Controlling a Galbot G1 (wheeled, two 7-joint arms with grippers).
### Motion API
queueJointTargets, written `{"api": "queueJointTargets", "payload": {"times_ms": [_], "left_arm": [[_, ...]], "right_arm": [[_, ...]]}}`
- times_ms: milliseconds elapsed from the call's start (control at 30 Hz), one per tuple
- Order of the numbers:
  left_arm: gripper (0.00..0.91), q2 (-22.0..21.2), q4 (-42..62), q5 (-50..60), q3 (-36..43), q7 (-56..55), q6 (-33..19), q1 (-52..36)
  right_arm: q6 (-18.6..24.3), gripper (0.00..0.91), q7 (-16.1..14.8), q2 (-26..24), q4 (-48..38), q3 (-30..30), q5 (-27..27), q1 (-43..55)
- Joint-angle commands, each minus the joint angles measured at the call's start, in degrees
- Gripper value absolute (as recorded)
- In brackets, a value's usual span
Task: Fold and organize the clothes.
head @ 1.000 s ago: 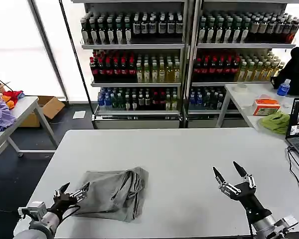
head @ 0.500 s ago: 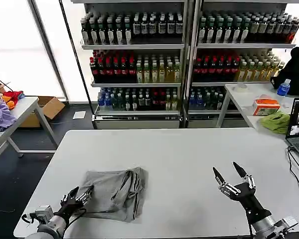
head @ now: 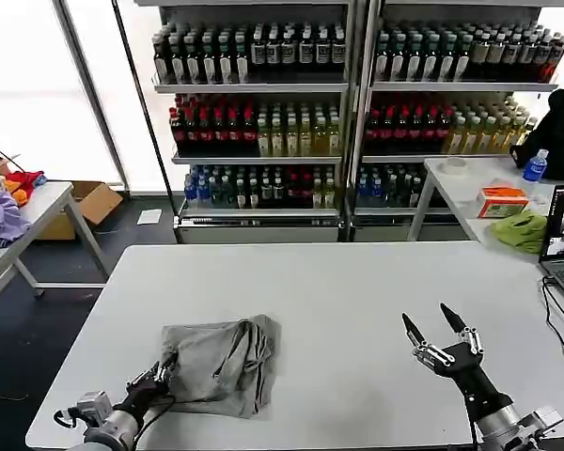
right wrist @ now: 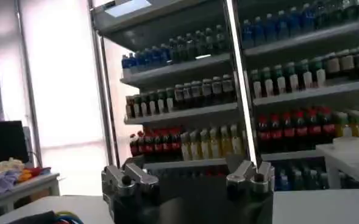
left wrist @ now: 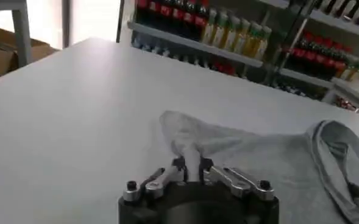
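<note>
We see the polo shirt (head: pixel 216 362) folded into a rough rectangle near the desk's (head: pixel 357 291) front-left corner; our left gripper (left wrist: pixel 190 168) pinches its edge, right gripper (head: pixel 436 328) spread wide, idle. Folding looks mostly done.

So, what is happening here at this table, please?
A two-armed robot is working on a grey shirt that lies folded in a rough rectangle on the near-left part of a white table. Its left end effector is at the shirt's near-left edge, and in the left wrist view its fingers are shut on a fold of the cloth. The right end effector hovers open above the table's right side, holding nothing. The shirt is mostly folded.
</note>
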Motion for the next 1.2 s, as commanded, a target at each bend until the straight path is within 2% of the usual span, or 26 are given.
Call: {"api": "queueJointTargets", "payload": {"times_ms": [33, 67, 200, 333, 433, 467, 500, 567, 800, 900, 967, 1067, 1200], "left_arm": [[0.0, 1.36, -4.57, -6.72, -13.24, -1.91, 0.42, -0.94], [0.0, 1.94, -4.64, -7.6, -15.13, -1.73, 0.86, -0.83], [0.0, 9.47, -1.05, -11.56, -28.22, 2.24, 2.32, 1.67], [0.0, 15.88, 3.64, -14.89, -36.37, 4.9, 2.85, 3.42], [0.0, 22.12, 4.7, -19.1, -39.19, 4.82, 4.71, 3.44], [0.0, 22.46, 4.49, -20.36, -39.28, 4.45, 5.04, 3.44], [0.0, 25.13, 3.76, -21.51, -39.66, 4.1, 6.34, 3.34], [0.0, 27.24, 2.28, -24.76, -38.83, 2.74, 7.09, 3.18], [0.0, 27.24, -10.98, -24.38, -29.24, -3.56, 8.9, -1.66], [0.0, 25.44, -18.72, -23.18, -21.56, -8.72, 9.73, -1.55], [0.0, 21.58, -21.69, -16.16, -8.04, -11.11, 9.71, -1.71], [0.0, 14.87, -19.16, -1.53, 13.94, -9.79, 9.0, -3.46], [0.0, 8.58, -8.36, 3.28, 29.4, -12.15, 9.32, -11.73]], "right_arm": [[0.04, 0.907, 0.08, -0.09, 0.07, 0.07, 0.35, 0.39], [0.03, 0.907, 0.13, -0.15, 0.03, 0.07, 0.41, 0.56], [-0.02, 0.907, 0.24, -0.56, -0.2, 0.13, 1.0, 1.27], [-0.09, 0.907, 0.34, -0.78, -0.34, -0.26, 1.28, 1.81], [-0.06, 0.907, 0.42, -0.72, -0.37, -0.49, 1.38, 2.11], [-0.05, 0.907, 0.42, -0.74, -0.38, -0.51, 1.37, 2.13], [0.1, 0.907, 0.38, -0.67, -0.51, -0.55, 1.39, 2.19], [0.23, 0.907, 0.31, -0.52, -0.52, -0.46, 1.39, 2.11], [1.25, 0.907, 0.09, 0.14, -1.0, 0.99, 1.4, 0.95], [1.36, 0.907, 0.12, 0.89, -0.8, 1.33, 1.39, 0.95], [1.26, 0.907, 0.18, 1.39, -0.53, 1.34, 1.41, 1.04], [0.65, 0.907, 0.62, 2.39, 0.42, 1.49, 1.47, 1.32], [-0.02, 0.907, 0.8, 2.94, 2.05, 3.72, 2.59, 0.08]]}}
